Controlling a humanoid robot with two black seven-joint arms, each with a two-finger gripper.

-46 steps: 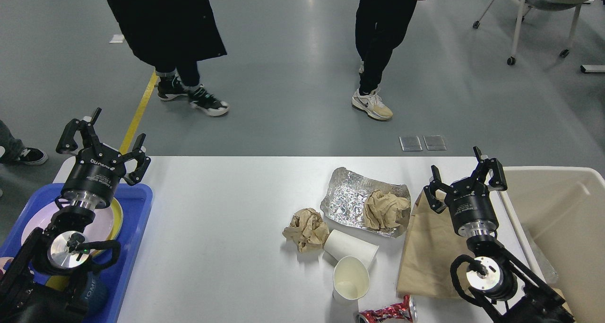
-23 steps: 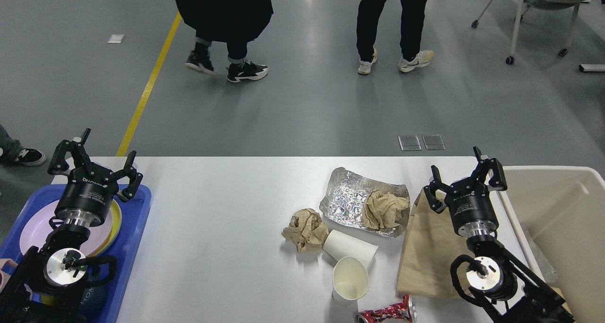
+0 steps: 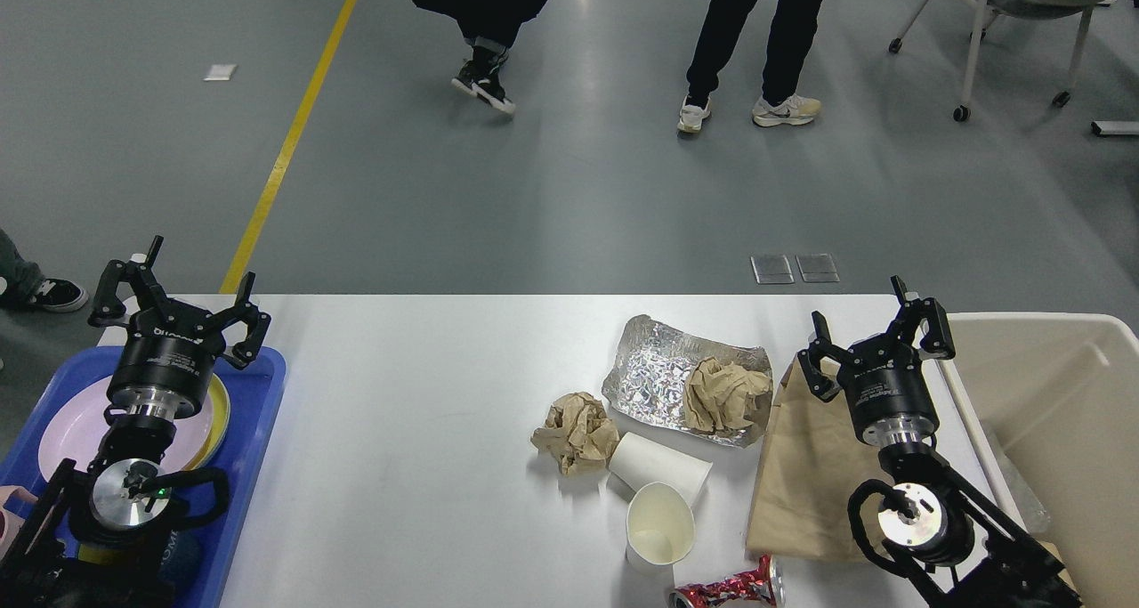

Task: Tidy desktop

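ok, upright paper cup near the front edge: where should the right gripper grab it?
Probably the rim of the upright cup, from above: its mouth faces up, squashed to an oval. One finger inside, one outside, on the near side, since the tipped cup touches its far side.

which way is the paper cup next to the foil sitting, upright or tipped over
Tipped over. The paper cup lies on its side on the desktop, its side wall facing up, against a second cup whose open mouth shows.

The left arm rises from the counter's near left corner, its left gripper (image 3: 178,301) pointing toward the far edge with both fingers spread wide and nothing between them. The right arm rises near the counter's right edge, its right gripper (image 3: 876,334) likewise spread and empty.
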